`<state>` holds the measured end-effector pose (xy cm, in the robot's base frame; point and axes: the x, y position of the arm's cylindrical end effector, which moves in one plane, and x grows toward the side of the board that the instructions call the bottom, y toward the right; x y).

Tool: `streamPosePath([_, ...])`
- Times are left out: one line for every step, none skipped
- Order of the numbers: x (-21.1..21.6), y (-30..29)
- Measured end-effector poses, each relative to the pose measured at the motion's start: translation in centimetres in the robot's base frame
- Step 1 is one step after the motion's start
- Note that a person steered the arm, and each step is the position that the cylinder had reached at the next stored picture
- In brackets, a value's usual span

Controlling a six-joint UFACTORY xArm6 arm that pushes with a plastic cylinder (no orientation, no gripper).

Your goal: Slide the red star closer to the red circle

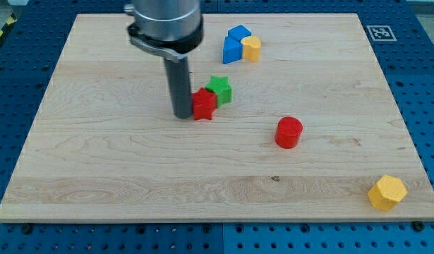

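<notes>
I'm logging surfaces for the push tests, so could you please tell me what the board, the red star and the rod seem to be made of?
The board looks like pale, unvarnished wood: lengthwise grain and a small dark knot show. The red star seems to be moulded plastic, evenly coloured with a slight sheen, though painted wood cannot be ruled out. The rod, with my tip against the star's left side, looks like dark matte metal or plastic.

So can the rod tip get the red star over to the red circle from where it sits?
Probably yes: my tip sits against the red star on its left, and bare board lies between it and the red circle.
</notes>
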<state>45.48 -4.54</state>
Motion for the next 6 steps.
streamPosePath([0.0, 2.9])
streamPosePath([0.1, 3.8])
streamPosePath([-0.7, 2.7])
streamPosePath([-2.6, 2.4])
streamPosePath([-2.6, 2.4])
streamPosePath([-2.6, 3.9])
